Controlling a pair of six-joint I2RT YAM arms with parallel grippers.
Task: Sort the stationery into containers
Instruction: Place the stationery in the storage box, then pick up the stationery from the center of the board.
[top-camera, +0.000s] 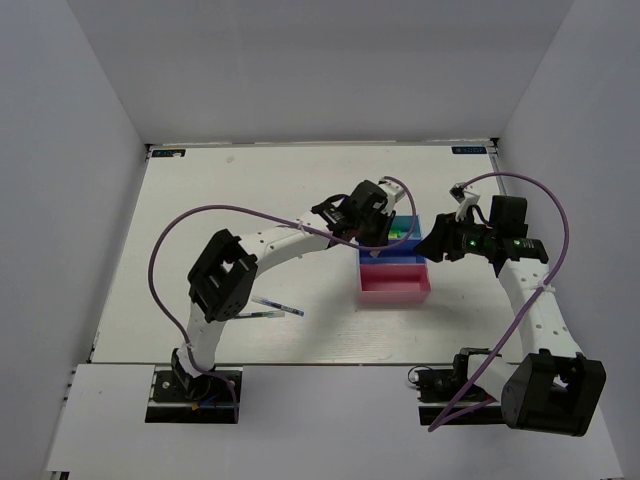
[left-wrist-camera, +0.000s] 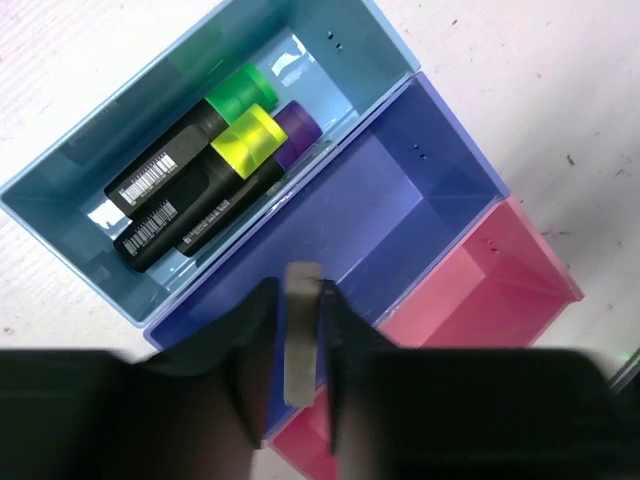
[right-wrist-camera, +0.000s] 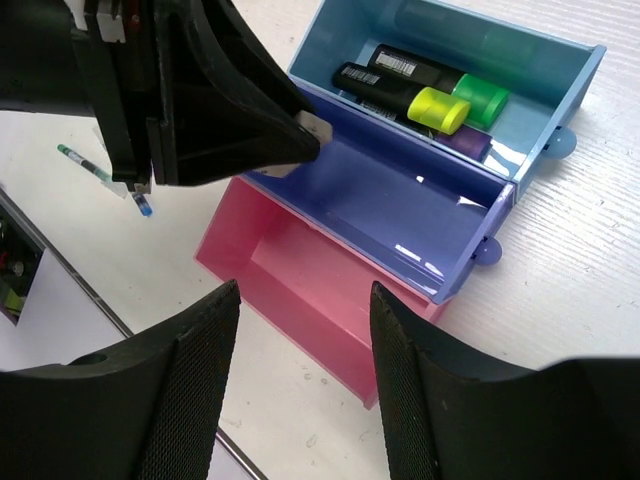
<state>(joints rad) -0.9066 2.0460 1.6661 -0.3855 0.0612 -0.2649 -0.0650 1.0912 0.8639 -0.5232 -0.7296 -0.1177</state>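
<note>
The small greyish eraser (left-wrist-camera: 303, 335) is clamped in the left pincer (left-wrist-camera: 300, 297) above the dark blue plastic tray (left-wrist-camera: 400, 200), unreleased. Three black highlighters (left-wrist-camera: 200, 195) lie in the light blue tray (left-wrist-camera: 60, 200); the pink tray (left-wrist-camera: 500, 290) is empty. Two thin pens (top-camera: 280, 308) lie unsorted on the white desk (top-camera: 250, 190). The right pincer (right-wrist-camera: 300, 300) stands wide, empty. Plain white walls (top-camera: 80, 100) enclose the desk.

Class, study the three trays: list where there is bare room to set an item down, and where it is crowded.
Free: dark blue tray, floor bare, between the light blue tray and pink tray; the eraser hangs over one wall. Also the pink tray, bare. Crowded: light blue tray, three highlighters side by side, a strip free by its outer wall.
</note>
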